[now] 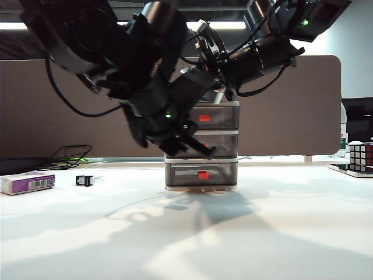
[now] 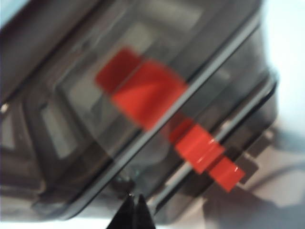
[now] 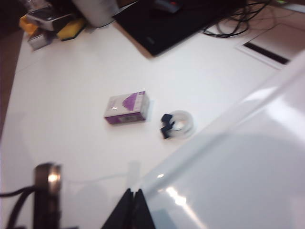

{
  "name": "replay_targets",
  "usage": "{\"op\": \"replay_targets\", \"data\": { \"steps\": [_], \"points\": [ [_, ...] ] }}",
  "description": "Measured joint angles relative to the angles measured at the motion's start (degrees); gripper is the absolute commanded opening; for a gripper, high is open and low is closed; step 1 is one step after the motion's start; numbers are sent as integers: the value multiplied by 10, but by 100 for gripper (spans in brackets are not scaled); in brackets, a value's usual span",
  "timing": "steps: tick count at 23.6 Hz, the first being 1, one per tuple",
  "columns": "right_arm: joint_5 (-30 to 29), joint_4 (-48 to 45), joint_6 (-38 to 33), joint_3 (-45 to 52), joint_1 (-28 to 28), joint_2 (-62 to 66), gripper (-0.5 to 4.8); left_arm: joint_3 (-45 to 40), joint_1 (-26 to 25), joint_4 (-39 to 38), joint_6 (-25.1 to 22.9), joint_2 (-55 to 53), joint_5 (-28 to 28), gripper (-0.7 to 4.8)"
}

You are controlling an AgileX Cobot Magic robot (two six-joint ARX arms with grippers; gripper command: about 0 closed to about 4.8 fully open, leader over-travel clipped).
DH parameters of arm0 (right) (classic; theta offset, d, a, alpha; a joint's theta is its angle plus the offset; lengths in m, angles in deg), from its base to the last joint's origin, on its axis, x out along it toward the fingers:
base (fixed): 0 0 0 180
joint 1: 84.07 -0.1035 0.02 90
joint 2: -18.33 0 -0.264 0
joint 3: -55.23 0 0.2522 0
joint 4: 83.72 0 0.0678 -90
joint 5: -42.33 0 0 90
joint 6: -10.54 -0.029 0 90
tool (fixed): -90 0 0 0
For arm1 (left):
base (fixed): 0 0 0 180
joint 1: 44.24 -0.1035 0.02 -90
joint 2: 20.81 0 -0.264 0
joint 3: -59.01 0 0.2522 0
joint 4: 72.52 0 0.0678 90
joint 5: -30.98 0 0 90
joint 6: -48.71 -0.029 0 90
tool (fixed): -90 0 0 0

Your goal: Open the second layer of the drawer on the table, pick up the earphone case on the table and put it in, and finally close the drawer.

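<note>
The left gripper (image 2: 133,210) was at frame centre in the exterior view, fingers pressed together, at the front of the second layer (image 1: 218,143) of the drawer (image 1: 202,146). The right gripper (image 3: 133,206), also pressed together and empty, sat above the cabinet top. The drawer stood mid-table (image 1: 280,227). The earphone case could not be located. A white-and-purple box (image 1: 27,182) and black clip (image 1: 84,180) lay at left.

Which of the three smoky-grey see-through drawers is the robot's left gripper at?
The middle smoky-grey drawer. The shut left gripper covers its front, while the top and bottom drawers' red tabs show freely.
</note>
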Motion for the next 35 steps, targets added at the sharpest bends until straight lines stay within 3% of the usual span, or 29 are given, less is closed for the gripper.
{"op": "replay_targets", "data": {
  "steps": [7, 11, 14, 19, 22, 24, 26, 32, 35],
  "points": [
    [-6, 4, 3, 1, 0, -1, -5, -52, 3, -15, 37, 84, 101, -5],
    [-8, 4, 4, 2, -1, -1, -5, -101, 8, -21, 44, 149, 121, -5],
    [-8, 4, 3, 2, 0, -1, -5, -154, 32, -50, 80, 232, 127, -6],
    [-7, 20, 3, 4, -1, -14, -5, -214, 84, -116, 104, 416, 57, -5],
    [-7, 79, -11, 14, 3, -46, -5, -215, 144, -242, 109, 516, -47, -5],
    [-5, 116, -8, 19, 6, -78, -5, -217, 185, -315, 125, 565, -83, -5],
    [6, 127, 6, 17, 10, -129, -5, -222, 223, -342, 150, 613, -118, -5],
    [50, 269, 85, 33, 13, -278, -5, -248, 268, -460, 196, 773, -144, -5],
    [98, 265, 93, 110, 14, -377, -5, -282, 268, -484, 211, 888, -148, -5]
  ]
}}
